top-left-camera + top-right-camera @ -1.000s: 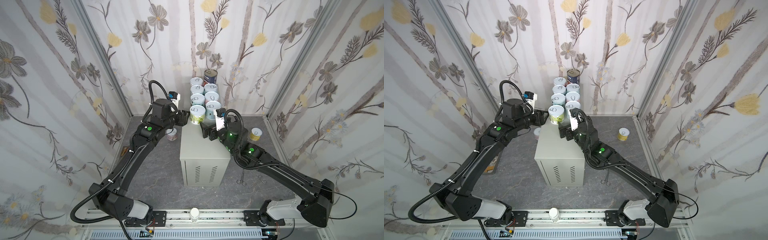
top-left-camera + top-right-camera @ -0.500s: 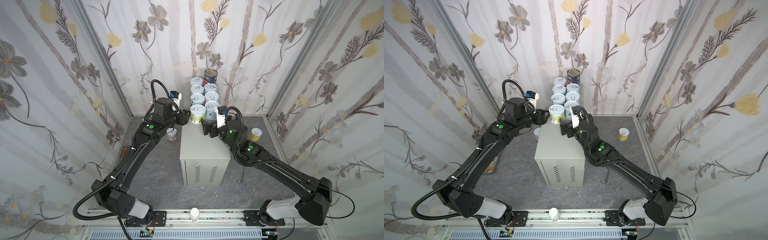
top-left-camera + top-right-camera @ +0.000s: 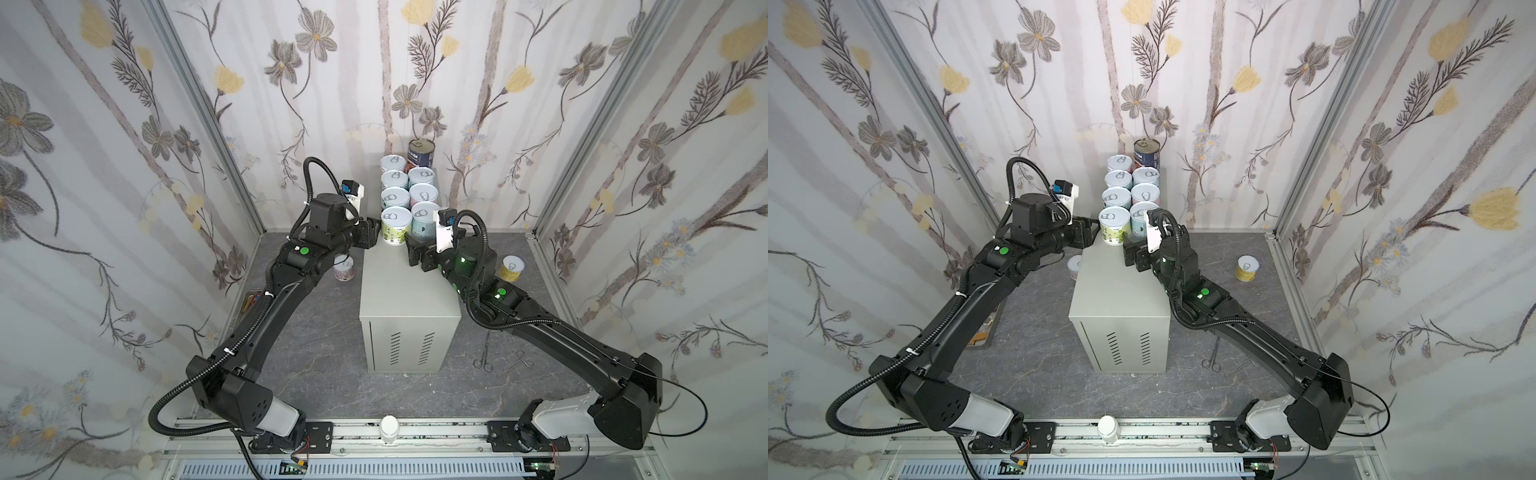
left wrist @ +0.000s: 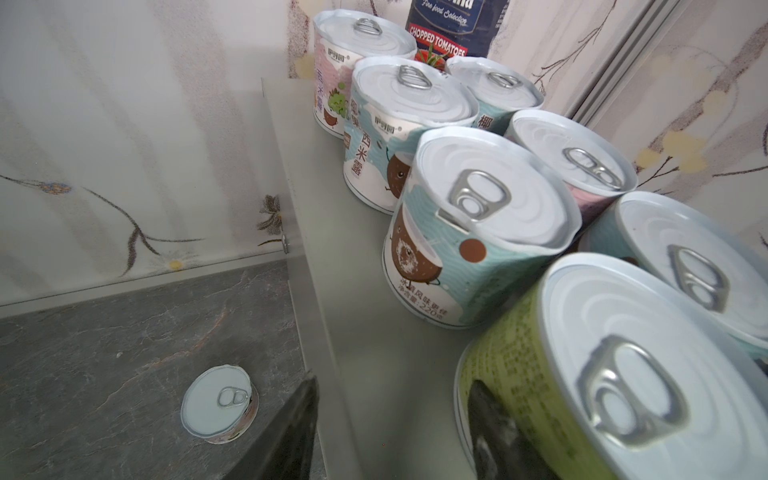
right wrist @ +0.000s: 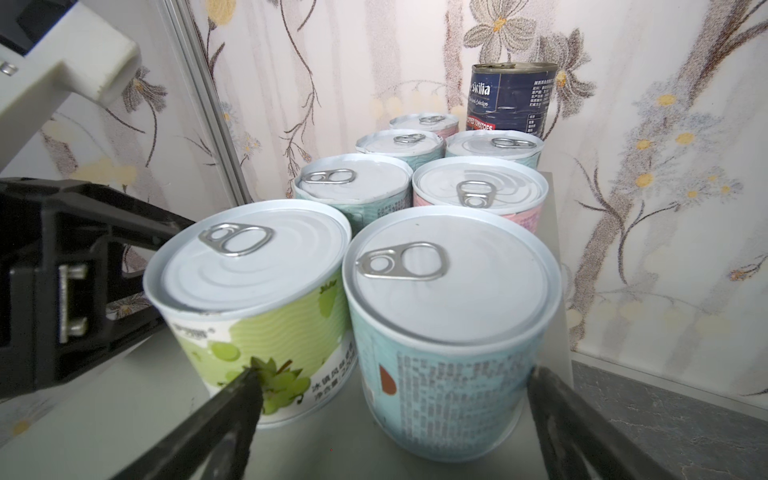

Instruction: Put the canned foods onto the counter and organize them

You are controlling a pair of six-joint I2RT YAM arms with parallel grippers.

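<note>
Pink can (image 3: 344, 267) stands upright on the floor (image 3: 324, 332) just left of the counter (image 3: 409, 299), not yet picked. The left arm (image 3: 270, 316) covers part of it in both top views; only the left wrist view shows it whole. Left gripper (image 3: 372, 237) sits at the counter's left edge, jaws partly apart, nothing between them. One finger (image 4: 492, 419) is right at the green can (image 3: 396, 225) wall, which reads as a squaring nudge rather than a grasp; I can't confirm contact. Eight cans sit on the counter's far end in two tight columns, with the tall dark can (image 3: 421, 151) rearmost, probably so it doesn't block reach. The near half is bare, room for the rest. Right gripper (image 3: 417, 253) is spread wide, flanking the teal can (image 3: 423, 222) but short of it, clamping nothing. Yellow can (image 3: 511, 268) is on the floor well right of the counter, likely the right arm's pick. Scissors (image 3: 483, 360) lie near the front right corner. Rear labels are mostly hidden. An orange thing (image 3: 249, 300) under the left arm is cut off, unidentifiable.
</note>
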